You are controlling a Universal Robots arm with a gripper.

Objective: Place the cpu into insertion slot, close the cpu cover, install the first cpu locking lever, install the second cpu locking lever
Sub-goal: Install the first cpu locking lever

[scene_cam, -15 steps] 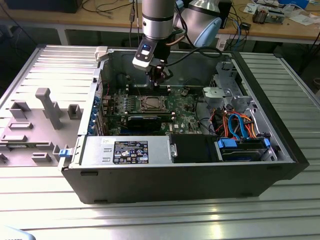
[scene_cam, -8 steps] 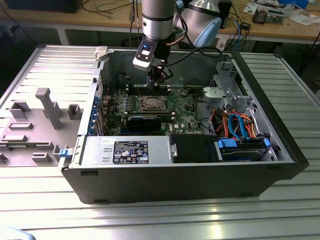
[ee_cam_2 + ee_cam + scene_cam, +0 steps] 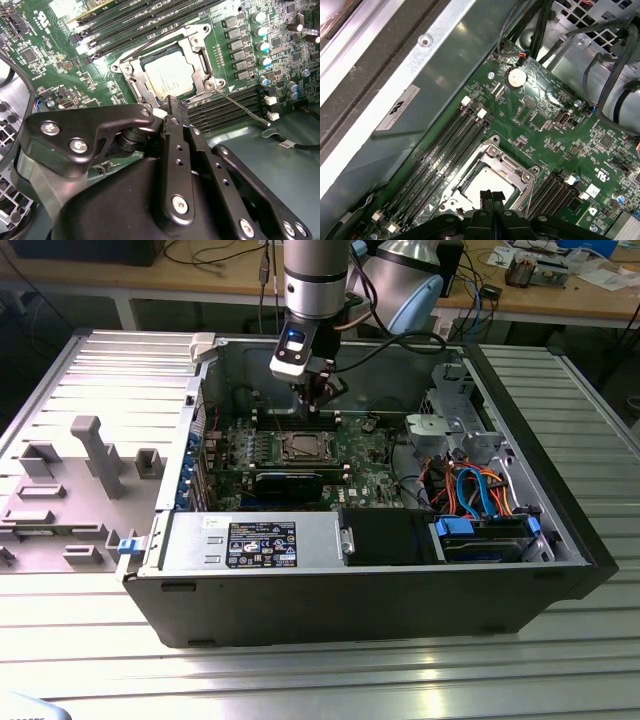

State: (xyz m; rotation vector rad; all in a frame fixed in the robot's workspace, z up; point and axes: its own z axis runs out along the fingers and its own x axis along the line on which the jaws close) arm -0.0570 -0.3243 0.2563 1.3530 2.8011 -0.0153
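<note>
The cpu [image 3: 169, 75], a dull silvery square, lies in the insertion slot [image 3: 302, 448] of the green motherboard. The cpu cover [image 3: 198, 54], a silvery frame, lies flat around it. One thin wire locking lever [image 3: 241, 105] sticks out from the socket's corner over the memory slots. Another lever [image 3: 150, 44] runs along the opposite side of the socket. My gripper [image 3: 175, 106] hangs just above the socket's edge, shut and holding nothing. In the first wrist view its tips [image 3: 491, 194] sit over the cpu [image 3: 482, 181] and cover [image 3: 509, 163]. In the exterior view the gripper [image 3: 315, 398] hovers above the socket.
The open computer case [image 3: 300, 580] surrounds the board. Long memory slots [image 3: 445, 150] flank the socket. A black card [image 3: 290, 483] stands in front of it. Drive cage and orange and blue cables [image 3: 470, 490] fill the exterior view's right. A grey fixture plate [image 3: 90, 470] lies at its left.
</note>
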